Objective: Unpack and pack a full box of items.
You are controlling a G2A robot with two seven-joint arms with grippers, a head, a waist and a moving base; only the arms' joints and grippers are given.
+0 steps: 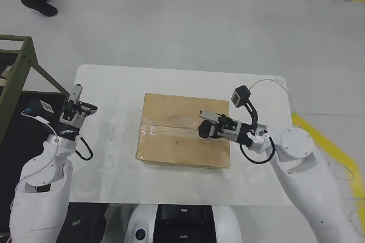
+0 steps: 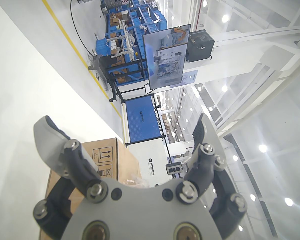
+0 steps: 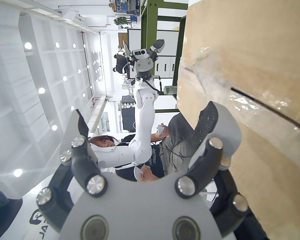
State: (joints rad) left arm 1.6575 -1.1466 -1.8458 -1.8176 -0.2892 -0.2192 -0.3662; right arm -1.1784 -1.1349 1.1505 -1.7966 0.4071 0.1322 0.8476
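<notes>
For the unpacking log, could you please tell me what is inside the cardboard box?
Nothing inside shows: the cardboard box has its top flaps shut, clear tape along the seam. The right gripper is open over it.

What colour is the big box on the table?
The cardboard box is light brown; the top view shows it best.

Box [image 1: 182,129] on table [image 1: 112,176], central; right pincer [image 1: 202,121] above it; left pincer [image 1: 82,102] leftward.
</notes>
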